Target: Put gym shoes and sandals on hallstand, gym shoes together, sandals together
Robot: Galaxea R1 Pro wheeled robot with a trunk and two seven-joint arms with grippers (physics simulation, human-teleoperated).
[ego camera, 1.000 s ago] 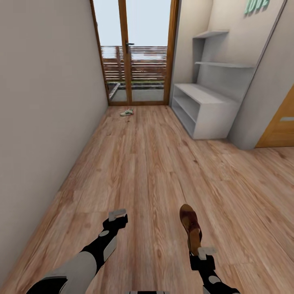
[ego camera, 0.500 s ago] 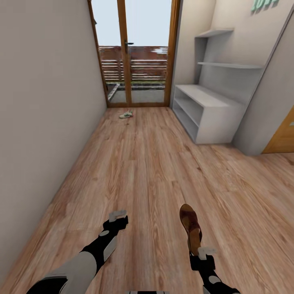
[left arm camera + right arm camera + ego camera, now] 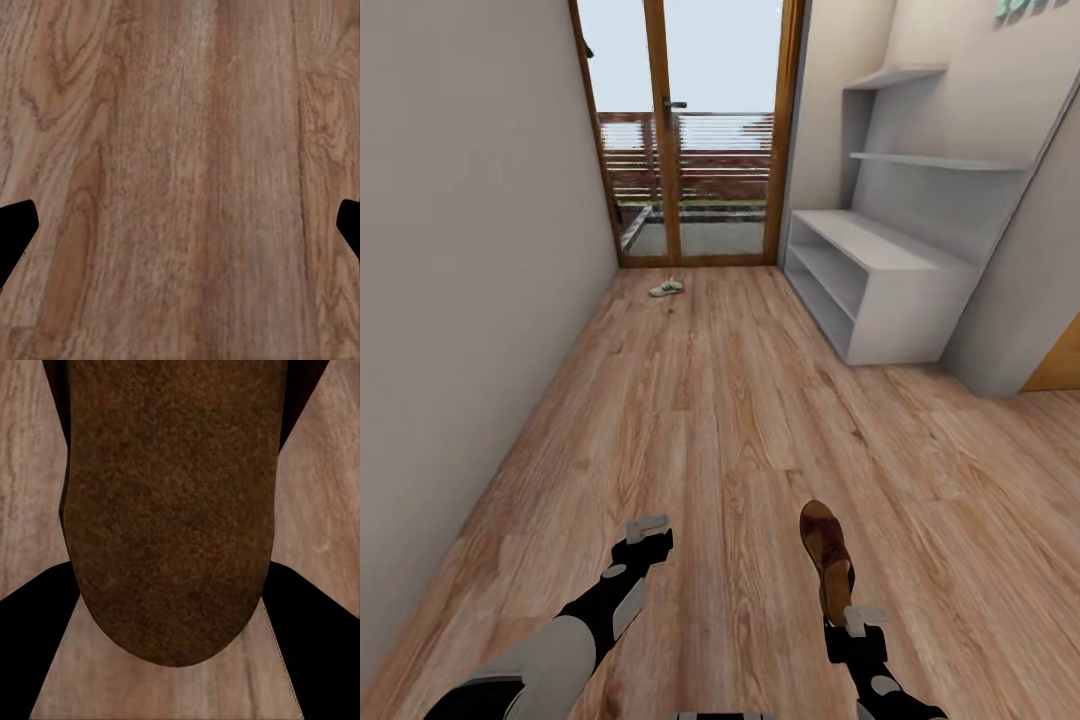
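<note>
Right now your right gripper (image 3: 852, 612) is clamped on one brown sandal (image 3: 828, 558), pinching it at one end so the rest of it juts forward over the corridor floor (image 3: 740, 400). In the right wrist view the sandal (image 3: 169, 510) sits between the two dark fingers, its grainy leather face turned toward the camera. Your left gripper (image 3: 648, 528) hangs with its fingers spread and nothing between them; the left wrist view looks onto bare wood planks (image 3: 180, 180) with the finger tips out at the edges.

Judge the sandal as light and flat, with a thin sole that probably flexes. Held at one end, its free end may droop or swing as the base rolls, and smooth leather could slide in the pads if you jolt it. A hold nearer the middle, across the sole's width, would likely carry steadier, though this one looks adequate for a gentle run.

The hallstand (image 3: 880, 270) stands ahead on the right wall, its low bench top and open shelf compartments bare as far as you can see from here. One gym shoe (image 3: 668, 288) lies far down the corridor, close to the glass door (image 3: 685, 130). It looks bulkier and stiffer than the sandal, so taking it across the body around the collar should suit it.
</note>
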